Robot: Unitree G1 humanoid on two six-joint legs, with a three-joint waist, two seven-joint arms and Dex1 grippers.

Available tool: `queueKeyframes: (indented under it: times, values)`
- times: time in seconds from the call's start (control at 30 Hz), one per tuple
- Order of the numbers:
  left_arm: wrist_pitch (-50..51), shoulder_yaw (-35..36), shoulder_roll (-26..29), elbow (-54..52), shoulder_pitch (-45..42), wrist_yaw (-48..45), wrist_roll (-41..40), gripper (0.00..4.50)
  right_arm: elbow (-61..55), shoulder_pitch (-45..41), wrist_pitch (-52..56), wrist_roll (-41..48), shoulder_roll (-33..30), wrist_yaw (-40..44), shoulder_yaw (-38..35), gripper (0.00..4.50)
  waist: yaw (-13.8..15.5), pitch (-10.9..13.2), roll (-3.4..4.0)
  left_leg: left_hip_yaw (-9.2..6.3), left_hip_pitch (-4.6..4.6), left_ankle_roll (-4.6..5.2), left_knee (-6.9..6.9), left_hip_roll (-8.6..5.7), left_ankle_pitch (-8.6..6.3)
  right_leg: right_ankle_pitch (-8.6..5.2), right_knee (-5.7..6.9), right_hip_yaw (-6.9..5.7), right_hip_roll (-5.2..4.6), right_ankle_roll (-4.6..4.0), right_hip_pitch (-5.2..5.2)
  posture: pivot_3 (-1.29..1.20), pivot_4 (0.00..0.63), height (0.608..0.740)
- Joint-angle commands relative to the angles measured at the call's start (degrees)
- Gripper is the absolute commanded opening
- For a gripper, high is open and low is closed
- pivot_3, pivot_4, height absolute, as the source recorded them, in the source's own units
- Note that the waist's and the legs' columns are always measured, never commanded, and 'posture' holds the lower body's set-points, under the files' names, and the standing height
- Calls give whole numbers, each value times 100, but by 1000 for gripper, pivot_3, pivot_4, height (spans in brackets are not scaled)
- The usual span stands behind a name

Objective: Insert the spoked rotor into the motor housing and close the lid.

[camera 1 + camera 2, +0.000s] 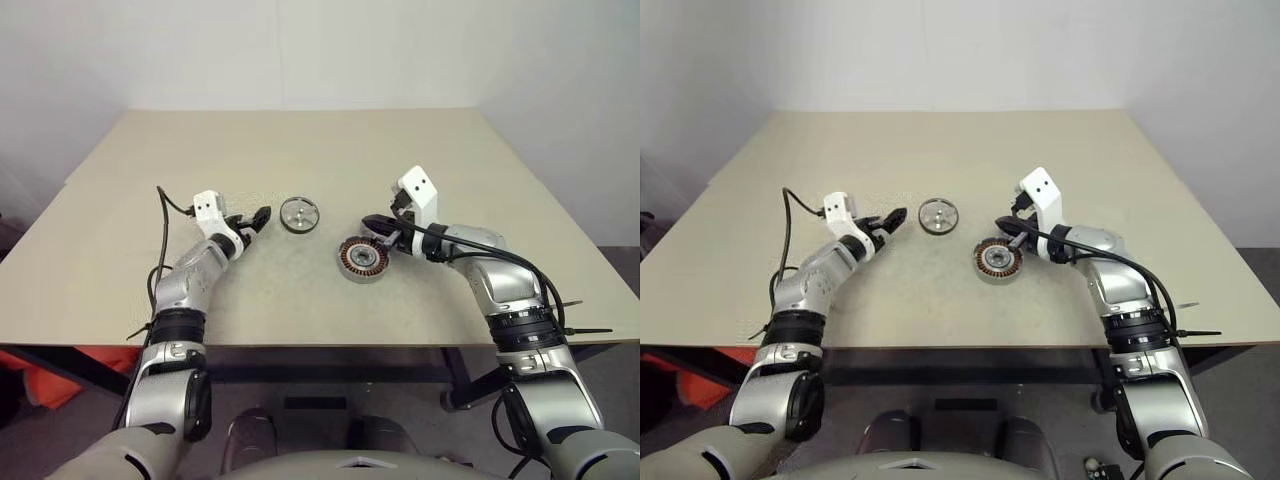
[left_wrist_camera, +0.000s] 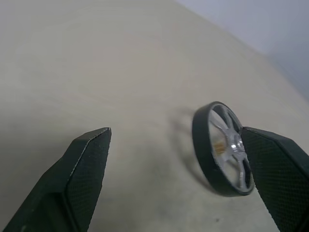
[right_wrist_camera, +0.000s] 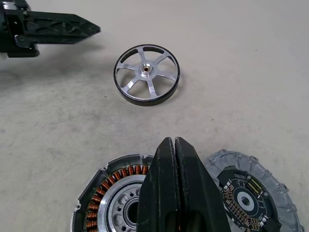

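Observation:
The spoked rotor point(image 1: 299, 214), a shiny silver wheel with a dark rim, lies flat on the table. My left gripper point(image 1: 258, 218) is open just to its left, and in the left wrist view the rotor point(image 2: 224, 147) sits close by one fingertip point(image 2: 260, 145). The motor housing point(image 1: 362, 258) with copper windings lies to the right of the rotor. My right gripper point(image 3: 170, 143) is shut with nothing in it, hovering over the housing point(image 3: 108, 198). The lid point(image 3: 251, 193), a grey notched disc, lies right beside the housing.
The beige table point(image 1: 300, 140) stretches wide behind the parts. Its front edge point(image 1: 330, 345) runs close under my forearms. In the right wrist view the left gripper point(image 3: 72, 25) points toward the rotor point(image 3: 146, 73).

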Motion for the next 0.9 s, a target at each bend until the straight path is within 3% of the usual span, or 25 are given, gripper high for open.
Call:
queueKeyframes:
  times: [0.03, 0.3, 0.7, 0.9]
  values:
    - [236, 81, -46, 265, -406, -199, -264, 4500, -269, -63, -54, 116, -55, -28, -179, 30, 1, 0, 0, 0, 0, 0, 0, 0, 0, 2, 0, 0, 0, -4, 0, 0, 0, 740]
    - [417, 63, -44, 1627, -1188, -257, -117, 4500, -135, -134, -106, 65, -25, -181, -227, 30, 11, 1, -2, 0, -3, 1, -1, -2, 0, 12, -3, 0, 0, -20, -1, 0, 0, 740]
    - [282, 614, -244, 2438, -1601, -223, -441, 4500, 28, -259, -153, 29, 33, -367, -276, 30, 46, 2, -3, -1, -3, 1, -1, -4, 0, 12, -3, -2, -4, -20, 1, 0, 0, 740]
    - [271, 664, -304, 2573, -1702, -266, -415, 2512, 55, -287, -165, 30, 50, -418, -271, 0, 53, 5, -6, -1, -9, 6, -1, -4, -3, 13, -6, -3, -5, -21, 0, 0, 0, 740]
